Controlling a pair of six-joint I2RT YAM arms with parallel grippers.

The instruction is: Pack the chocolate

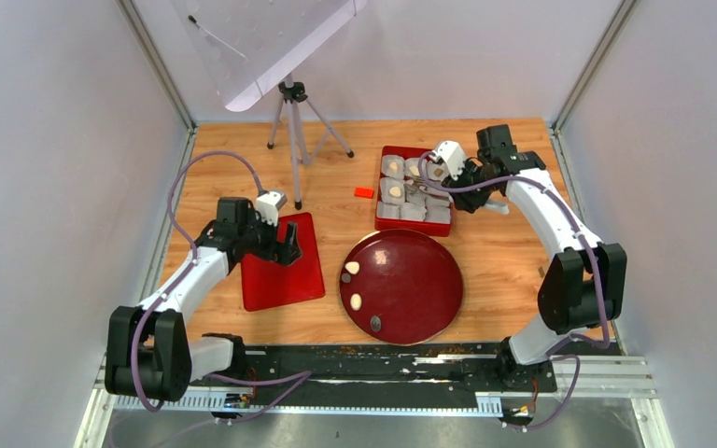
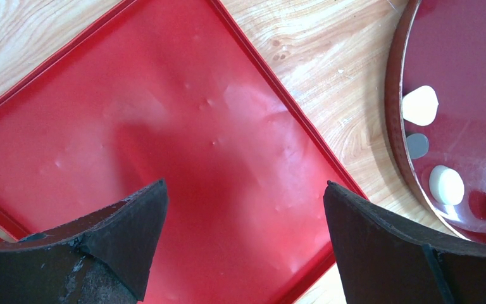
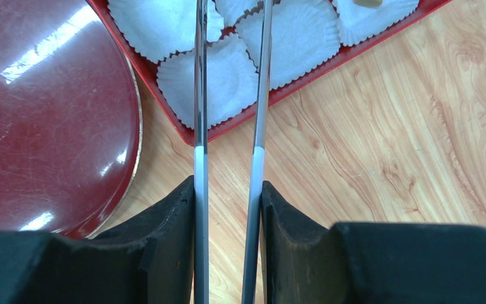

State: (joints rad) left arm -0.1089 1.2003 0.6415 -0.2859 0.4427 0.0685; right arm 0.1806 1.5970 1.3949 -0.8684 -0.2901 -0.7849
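Chocolate (image 1: 352,268) on plate (image 1: 415,275) (near its left rim), box (image 1: 380,201) behind, tray (image 1: 280,282) left

Tripod (image 1: 291,91), small orange block (image 1: 364,192)

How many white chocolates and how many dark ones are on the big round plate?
White chocolates: 2
Dark chocolates: 2
Total on the round plate: 4

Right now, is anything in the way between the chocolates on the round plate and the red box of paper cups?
Nothing visible. Only bare wooden table lies between the plate with the chocolates and the box. The orange-red block sits left of the box, off that path. The right gripper holds tweezers over the paper cups.
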